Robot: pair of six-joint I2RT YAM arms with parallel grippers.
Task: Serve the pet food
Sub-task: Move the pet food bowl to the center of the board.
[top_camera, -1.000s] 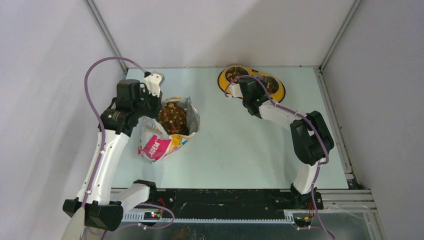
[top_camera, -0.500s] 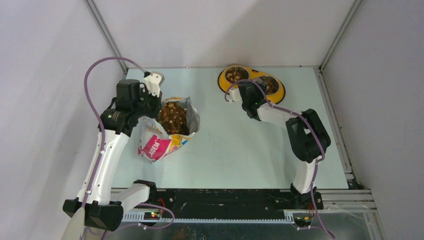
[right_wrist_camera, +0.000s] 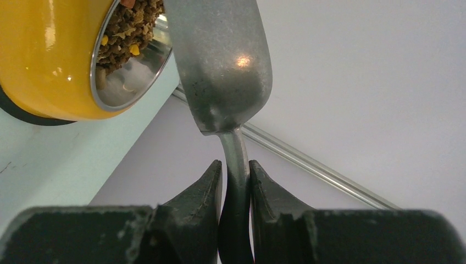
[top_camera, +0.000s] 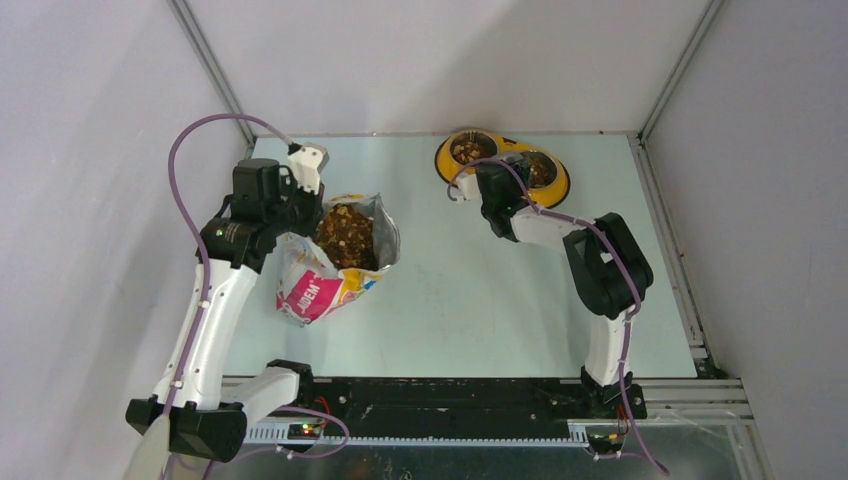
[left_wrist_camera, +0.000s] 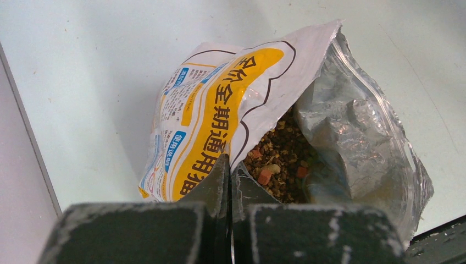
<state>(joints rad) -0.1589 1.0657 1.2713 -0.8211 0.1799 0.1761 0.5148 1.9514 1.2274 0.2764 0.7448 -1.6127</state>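
1. Now the right gripper [right_wrist_camera: 235,168] is clenched on the handle of the scoop [right_wrist_camera: 220,60], held over the feeder [right_wrist_camera: 49,60]; only the scoop's underside shows, so its load is unknown
2. Pet food [right_wrist_camera: 129,33] already lies in the feeder, so serving looks well along
3. The left gripper [left_wrist_camera: 229,165] pinches the bag [left_wrist_camera: 220,115] rim, holding it open, with more pet food inside
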